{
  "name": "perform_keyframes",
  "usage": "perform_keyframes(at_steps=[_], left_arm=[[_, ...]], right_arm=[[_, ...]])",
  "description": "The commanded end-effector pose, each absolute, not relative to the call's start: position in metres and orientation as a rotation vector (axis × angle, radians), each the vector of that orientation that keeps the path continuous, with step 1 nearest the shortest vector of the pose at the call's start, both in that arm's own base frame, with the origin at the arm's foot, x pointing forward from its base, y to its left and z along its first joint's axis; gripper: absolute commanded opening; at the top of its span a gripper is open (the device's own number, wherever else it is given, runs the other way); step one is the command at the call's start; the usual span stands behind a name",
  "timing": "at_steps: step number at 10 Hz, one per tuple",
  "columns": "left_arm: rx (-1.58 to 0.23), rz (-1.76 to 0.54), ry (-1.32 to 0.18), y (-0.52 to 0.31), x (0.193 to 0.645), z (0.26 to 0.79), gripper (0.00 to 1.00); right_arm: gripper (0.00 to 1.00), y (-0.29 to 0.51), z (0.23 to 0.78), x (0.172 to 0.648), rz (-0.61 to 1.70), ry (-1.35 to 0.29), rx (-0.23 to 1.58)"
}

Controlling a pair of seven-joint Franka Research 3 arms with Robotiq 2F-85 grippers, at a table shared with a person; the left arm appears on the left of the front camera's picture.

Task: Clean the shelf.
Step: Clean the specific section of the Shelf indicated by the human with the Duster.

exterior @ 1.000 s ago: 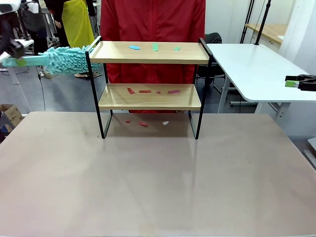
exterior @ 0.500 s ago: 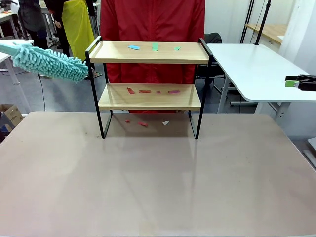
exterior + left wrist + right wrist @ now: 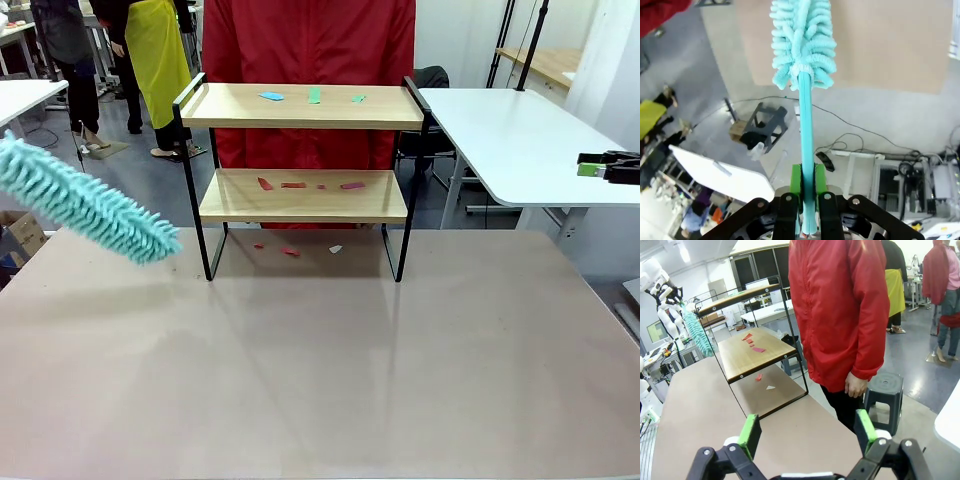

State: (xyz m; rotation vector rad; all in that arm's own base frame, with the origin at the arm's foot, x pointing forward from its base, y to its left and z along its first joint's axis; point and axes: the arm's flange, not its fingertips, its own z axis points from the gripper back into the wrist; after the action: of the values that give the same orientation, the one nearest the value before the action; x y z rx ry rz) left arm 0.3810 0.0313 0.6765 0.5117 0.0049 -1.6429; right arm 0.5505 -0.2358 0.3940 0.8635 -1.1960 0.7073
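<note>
The shelf [image 3: 300,120] stands at the table's far middle, two wooden boards in a black frame. Blue and green scraps [image 3: 314,95] lie on its top board, red scraps [image 3: 293,185] on the lower board, and more scraps [image 3: 290,251] on the table beneath. A teal fluffy duster [image 3: 90,210] slants down at the left, its tip just left of the shelf's front leg, above the table. My left gripper [image 3: 807,200] is shut on the duster's handle [image 3: 805,130]. My right gripper [image 3: 807,432] is open and holds nothing, off the table's right side [image 3: 590,164].
A person in a red jacket [image 3: 840,315] stands right behind the shelf, one hand [image 3: 856,385] hanging down. A white side table [image 3: 510,140] is at the right, a black stool [image 3: 885,390] beside the person. The near tabletop [image 3: 320,380] is bare.
The duster swung down from level with the top board to beside the shelf's lower left leg. The left arm's hand has left the front view. The right gripper stayed still.
</note>
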Motion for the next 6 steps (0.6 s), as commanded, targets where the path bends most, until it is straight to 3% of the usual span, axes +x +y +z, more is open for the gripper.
perform_keyframes(at_steps=[1, 4, 6], left_arm=[[0.456, -1.752, 0.067, 0.025, 0.354, 0.677, 0.13], [0.351, -1.788, 0.185, 0.001, 0.332, 0.655, 0.13], [0.296, -1.728, 0.170, -0.007, 0.338, 0.643, 0.13]], right_arm=[[1.00, -0.235, 0.396, 0.551, 0.713, -1.197, 0.862], [1.00, -0.235, 0.396, 0.551, 0.713, -1.197, 0.862], [1.00, -0.235, 0.396, 0.551, 0.713, -1.197, 0.862]])
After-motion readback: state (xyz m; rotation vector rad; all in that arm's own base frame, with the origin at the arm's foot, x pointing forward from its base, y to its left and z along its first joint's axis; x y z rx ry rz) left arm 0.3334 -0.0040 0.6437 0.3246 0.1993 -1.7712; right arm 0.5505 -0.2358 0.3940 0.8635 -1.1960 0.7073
